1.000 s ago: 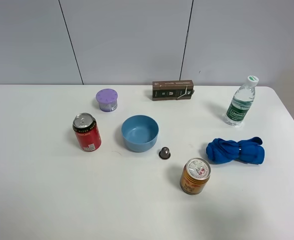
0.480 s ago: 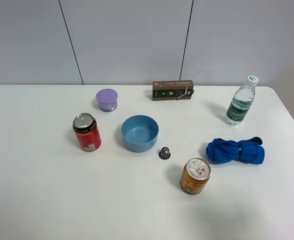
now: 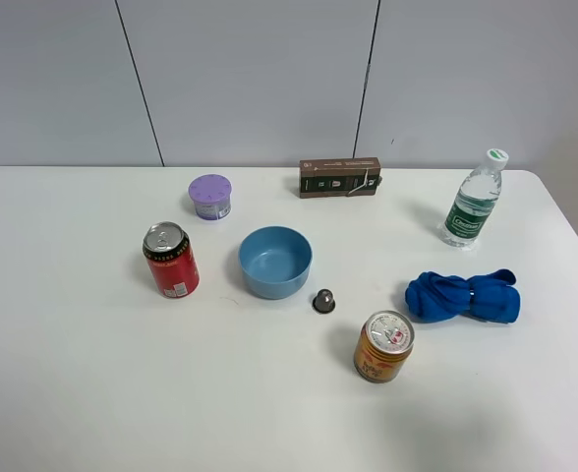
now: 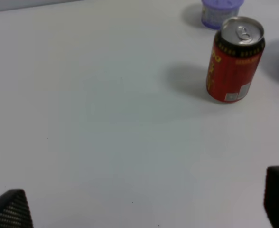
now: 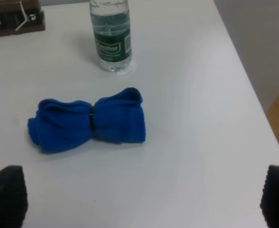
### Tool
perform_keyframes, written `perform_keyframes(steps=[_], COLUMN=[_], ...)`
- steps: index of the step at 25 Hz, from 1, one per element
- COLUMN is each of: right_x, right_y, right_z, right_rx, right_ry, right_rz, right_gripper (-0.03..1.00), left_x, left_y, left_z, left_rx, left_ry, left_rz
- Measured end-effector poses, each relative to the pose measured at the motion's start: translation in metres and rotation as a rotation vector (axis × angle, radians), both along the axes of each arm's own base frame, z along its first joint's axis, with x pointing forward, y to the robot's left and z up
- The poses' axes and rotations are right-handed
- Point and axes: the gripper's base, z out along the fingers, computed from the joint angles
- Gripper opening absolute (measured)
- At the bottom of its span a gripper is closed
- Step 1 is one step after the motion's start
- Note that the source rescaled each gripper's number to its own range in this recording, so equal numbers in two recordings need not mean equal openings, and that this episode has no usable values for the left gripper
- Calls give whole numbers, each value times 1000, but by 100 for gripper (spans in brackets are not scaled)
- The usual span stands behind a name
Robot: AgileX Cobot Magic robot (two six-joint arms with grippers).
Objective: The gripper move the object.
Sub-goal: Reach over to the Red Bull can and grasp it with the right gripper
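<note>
Gold can (image 3: 384, 346) stands upright near the front edge of the counter (image 3: 92, 393), right of centre, nothing touching it. Your left gripper (image 4: 143, 205) and right gripper (image 5: 142, 195) both hover with jaws spread wide, holding nothing.

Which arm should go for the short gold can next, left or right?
Right. The gold can stands on the right half of the table, beside the blue cloth that the right claw looks over. The left claw faces the red can.

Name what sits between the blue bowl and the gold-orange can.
A small dark capsule, apart from both the blue bowl and the gold-orange can, as the exterior high view shows.
</note>
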Motion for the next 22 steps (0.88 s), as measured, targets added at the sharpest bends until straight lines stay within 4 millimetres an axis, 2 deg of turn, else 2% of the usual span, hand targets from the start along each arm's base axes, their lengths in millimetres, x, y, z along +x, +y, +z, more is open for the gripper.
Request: perform_keyframes(steps=[4,12,14,17,22], right_x=[12,56,67,83,115], right_y=[-1,-3,-3,-4,-5], right_z=[0,-9,-5,17,68], right_rx=[2,19,37,46,38], right_ry=[79,370,414,413,416], right_rz=[-2,-1,-3,-6,0], right_gripper=[100,100,100,100,100], left_x=[0,0,0,0,0], left_y=[0,0,0,0,0], left_z=[0,0,0,0,0], left_rx=[0,0,0,0,0], left_ry=[0,0,0,0,0], left_rz=[0,0,0,0,0])
